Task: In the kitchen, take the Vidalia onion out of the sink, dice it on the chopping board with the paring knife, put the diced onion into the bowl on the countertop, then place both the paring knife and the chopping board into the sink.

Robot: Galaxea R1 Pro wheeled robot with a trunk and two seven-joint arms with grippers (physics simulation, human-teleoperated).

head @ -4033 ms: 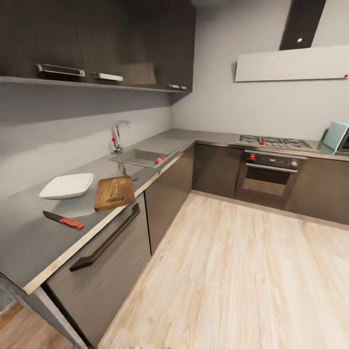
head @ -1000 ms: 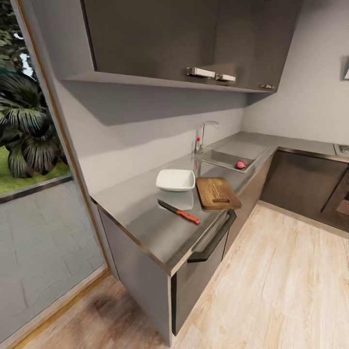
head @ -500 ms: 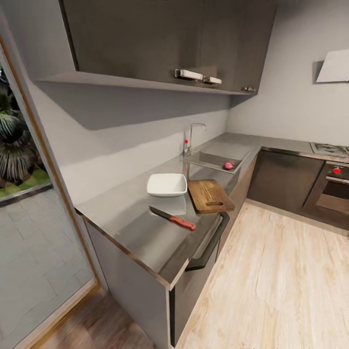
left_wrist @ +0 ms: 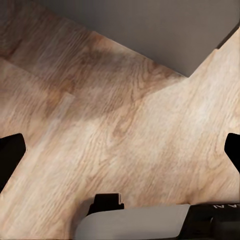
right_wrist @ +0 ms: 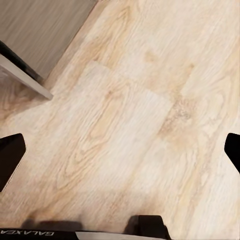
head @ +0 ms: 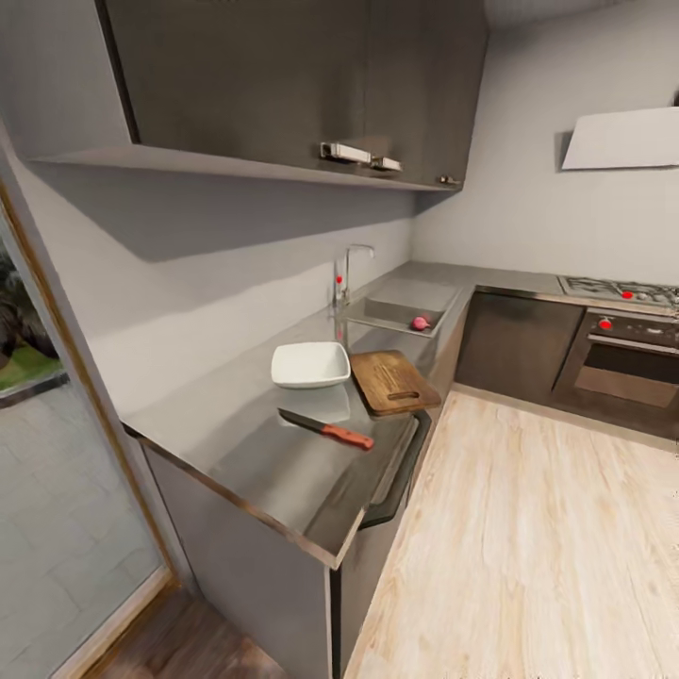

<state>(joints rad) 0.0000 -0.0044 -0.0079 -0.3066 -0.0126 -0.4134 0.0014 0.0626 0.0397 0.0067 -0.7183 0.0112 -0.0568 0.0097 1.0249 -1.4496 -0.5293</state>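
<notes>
Vidalia onion [head: 420,323] in sink [head: 401,306]; both grippers wide apart, empty ("GALAXEA" lettering, right wrist view).

Head view: high, off the counter [head: 283,471] end, facing along it. Both wrist views: near, facing down at floor [left_wrist: 125,130]; floor shared.
</notes>
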